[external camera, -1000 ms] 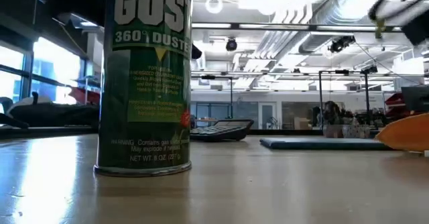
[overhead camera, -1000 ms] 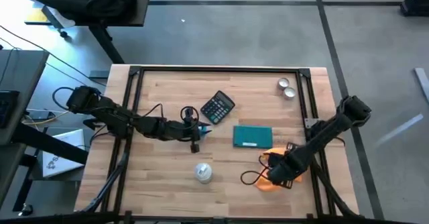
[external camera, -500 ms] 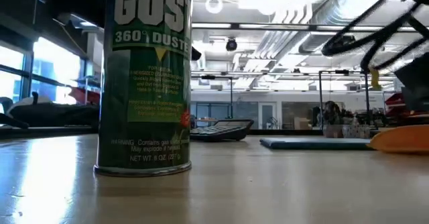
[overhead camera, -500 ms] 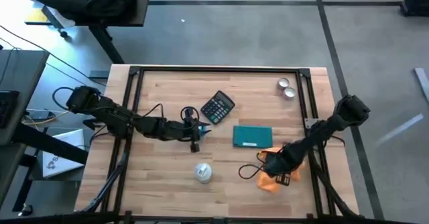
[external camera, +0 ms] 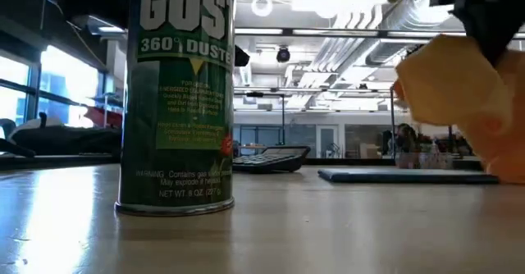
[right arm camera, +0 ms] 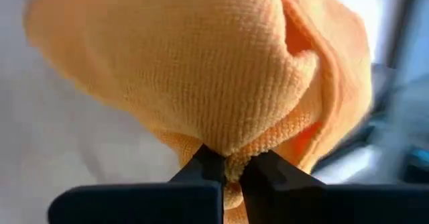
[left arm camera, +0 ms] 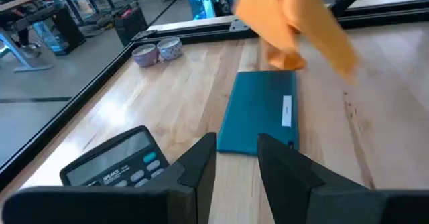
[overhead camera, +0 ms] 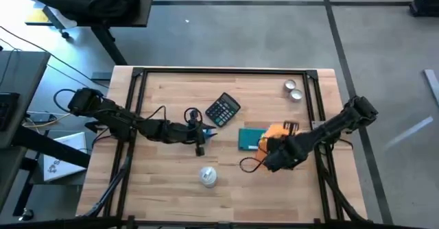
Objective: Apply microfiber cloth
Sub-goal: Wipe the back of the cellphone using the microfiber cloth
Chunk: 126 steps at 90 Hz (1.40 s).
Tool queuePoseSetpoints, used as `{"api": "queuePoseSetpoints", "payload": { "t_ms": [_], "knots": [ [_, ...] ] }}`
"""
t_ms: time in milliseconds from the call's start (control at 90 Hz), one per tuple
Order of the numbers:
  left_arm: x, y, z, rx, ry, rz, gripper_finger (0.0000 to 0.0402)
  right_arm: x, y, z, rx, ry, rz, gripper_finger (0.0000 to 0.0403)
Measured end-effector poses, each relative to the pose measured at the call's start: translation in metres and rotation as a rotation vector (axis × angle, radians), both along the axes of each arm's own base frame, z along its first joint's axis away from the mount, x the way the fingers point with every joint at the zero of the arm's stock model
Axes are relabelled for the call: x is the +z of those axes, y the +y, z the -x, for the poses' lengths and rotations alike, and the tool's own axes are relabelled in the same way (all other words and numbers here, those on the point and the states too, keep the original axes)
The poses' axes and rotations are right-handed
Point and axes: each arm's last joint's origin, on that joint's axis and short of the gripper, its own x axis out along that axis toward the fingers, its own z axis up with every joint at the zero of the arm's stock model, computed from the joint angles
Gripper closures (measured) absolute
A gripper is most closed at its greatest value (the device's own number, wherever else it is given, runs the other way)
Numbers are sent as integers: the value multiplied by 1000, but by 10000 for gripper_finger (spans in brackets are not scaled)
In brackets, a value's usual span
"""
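Worktop (overhead camera: 171,92): light wood slab in a black frame, open lab hall behind; holds everything within reach of both arms.
Duster can (external camera: 176,93): upright, closest to the low camera, well apart from both end effectors; looks idle for this step.
Right end effector (right arm camera: 228,167): fingers pressed together, pinching a fold of the microfiber cloth (right arm camera: 201,70); the narrow pinch lets the rest hang free.
Microfiber cloth position: lifted clear of the worktop, draped under the right end effector, over the right end of the teal box (overhead camera: 252,139); likely being carried to what it should wipe.
Left end effector (left arm camera: 236,158): fingers slightly spread, holding nothing, low over the worktop, waiting.
Calculator (overhead camera: 222,109): just beyond the left end effector, flat; probable wipe target.
Two small bowls (overhead camera: 293,90): far corner, out of the way.
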Motion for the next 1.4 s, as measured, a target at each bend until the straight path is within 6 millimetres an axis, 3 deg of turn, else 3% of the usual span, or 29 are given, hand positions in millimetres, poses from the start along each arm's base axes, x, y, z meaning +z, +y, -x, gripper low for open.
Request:
{"api": "queuePoseSetpoints", "payload": {
  "t_ms": [122, 300, 522, 667, 1022, 1167, 1300, 1400],
  "knots": [
    [0, 0, -6, 6, -72, 39, 310, 3, -14, 3, 1, -100, -7, 403],
    [-15, -3, -26, -58, -85, 74, 310, -10, -35, 13, -69, -89, -10, 403],
    [-21, -11, -75, -121, 23, 86, 310, -49, -45, 10, -89, -132, -134, 403],
    [-30, -12, -97, -109, 70, 60, 310, -74, -48, -1, -65, -259, -228, 403],
    [-66, 34, -136, 116, 140, 190, 310, -111, -61, -15, 37, -501, -380, 403],
    [-87, 44, -144, 127, 216, 225, 310, -117, -65, 0, 8, -303, -525, 403],
    [-98, 46, -147, 131, 243, 226, 310, -114, -69, 25, -122, -36, -459, 403],
    [-100, 49, -147, 136, 245, 219, 310, -113, -72, 28, -132, -19, -389, 403]
  ]
}}
